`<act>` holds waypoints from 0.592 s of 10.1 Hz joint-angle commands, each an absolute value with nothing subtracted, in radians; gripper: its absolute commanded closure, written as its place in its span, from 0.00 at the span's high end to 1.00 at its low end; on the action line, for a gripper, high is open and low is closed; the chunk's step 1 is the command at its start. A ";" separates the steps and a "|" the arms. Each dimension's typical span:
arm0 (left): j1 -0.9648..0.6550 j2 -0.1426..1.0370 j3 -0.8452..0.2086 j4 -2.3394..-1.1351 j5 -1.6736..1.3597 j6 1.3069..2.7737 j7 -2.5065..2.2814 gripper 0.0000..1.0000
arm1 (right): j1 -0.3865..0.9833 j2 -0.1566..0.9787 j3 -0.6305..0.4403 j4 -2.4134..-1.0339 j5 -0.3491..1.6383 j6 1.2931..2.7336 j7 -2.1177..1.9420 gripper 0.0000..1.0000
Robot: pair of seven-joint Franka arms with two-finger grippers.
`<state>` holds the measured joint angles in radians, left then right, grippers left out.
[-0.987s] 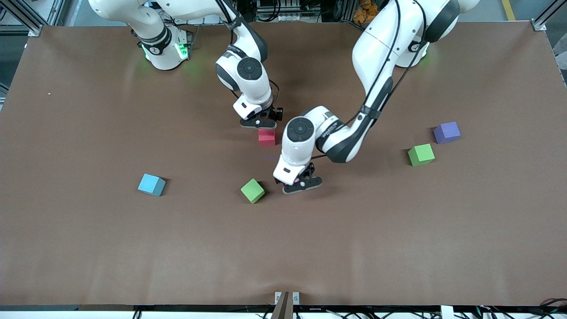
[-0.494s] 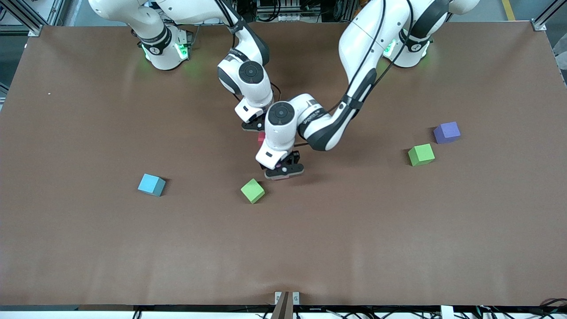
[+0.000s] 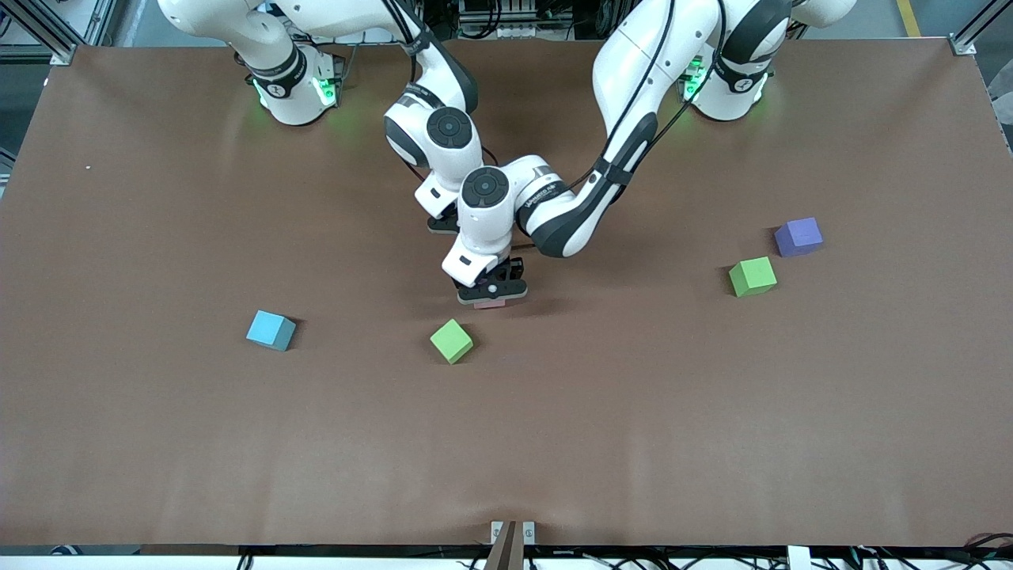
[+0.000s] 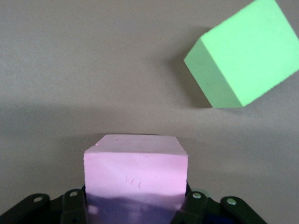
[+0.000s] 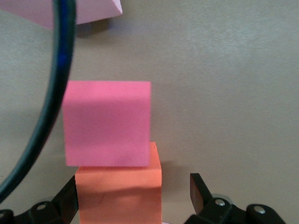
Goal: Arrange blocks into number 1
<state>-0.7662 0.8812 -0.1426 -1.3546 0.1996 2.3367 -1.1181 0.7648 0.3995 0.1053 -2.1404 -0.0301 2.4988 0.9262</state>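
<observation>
Left wrist view: matte pink cube (image 4: 136,169)

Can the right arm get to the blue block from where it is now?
Probably yes. The right tool is open astride the orange block, gripping nothing, and the blue block sits alone toward the right arm's end of the table, with nothing in between.

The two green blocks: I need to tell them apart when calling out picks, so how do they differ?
The central green block sits turned, a corner toward the front camera; the green block beside the purple block lies closer to square. The central one is nearer to the front camera, close to the left gripper; the other lies toward the left arm's end of the table, next to the purple block. Both look alike in size and colour, and neither is held.
</observation>
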 commanded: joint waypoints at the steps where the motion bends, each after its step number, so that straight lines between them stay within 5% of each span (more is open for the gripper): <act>1: -0.795 0.879 -0.132 -1.362 0.239 2.290 -1.094 0.00 | 0.730 0.312 0.118 -2.210 -0.071 2.500 0.923 1.00; 6: -0.787 0.877 -0.133 -1.364 0.236 2.286 -1.048 0.00 | 0.637 0.187 0.218 -2.253 -0.069 2.427 0.920 1.00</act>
